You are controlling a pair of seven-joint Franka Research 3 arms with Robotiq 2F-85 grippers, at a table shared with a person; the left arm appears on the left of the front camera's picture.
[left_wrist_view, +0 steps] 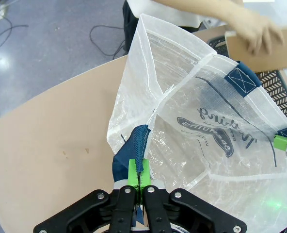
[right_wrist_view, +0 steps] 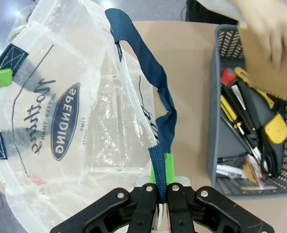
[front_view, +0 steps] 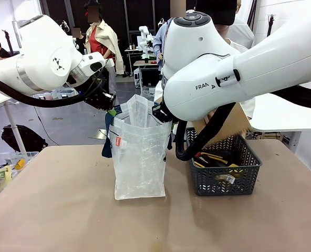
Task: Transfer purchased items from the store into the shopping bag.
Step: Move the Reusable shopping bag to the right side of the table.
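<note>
— So, where is the bag (front_view: pixel 140 157) sitting right now?

— It is standing upright on the table (front_view: pixel 50 210), at the middle of the frame in the front view. The left gripper (left_wrist_view: pixel 139 174) is clamping one blue strap (left_wrist_view: pixel 139 141) at the bottom centre of its wrist view. The right gripper (right_wrist_view: pixel 162 175) is clamping the other strap (right_wrist_view: pixel 155 82) the same way.

— Are they holding the mouth open?

— They are spreading it along a line running left to right across the front view, so the opening is facing up.

— Which way are the goods (right_wrist_view: pixel 250 111) lying from there?

— They are lying in the basket (front_view: pixel 226 184), just beside the bag at the lower right of the frame. They are yellow, black and red pieces, and the long ones are slanting roughly along the basket's length.

— Who is nearer to them?

— The person's hand (left_wrist_view: pixel 255 31), I would judge. It is hovering over the basket and appears to be holding a flat brown piece (left_wrist_view: pixel 260 53), while both grippers are occupied with straps. Anything lifted out is going to need to travel leftward to reach the mouth.
</note>
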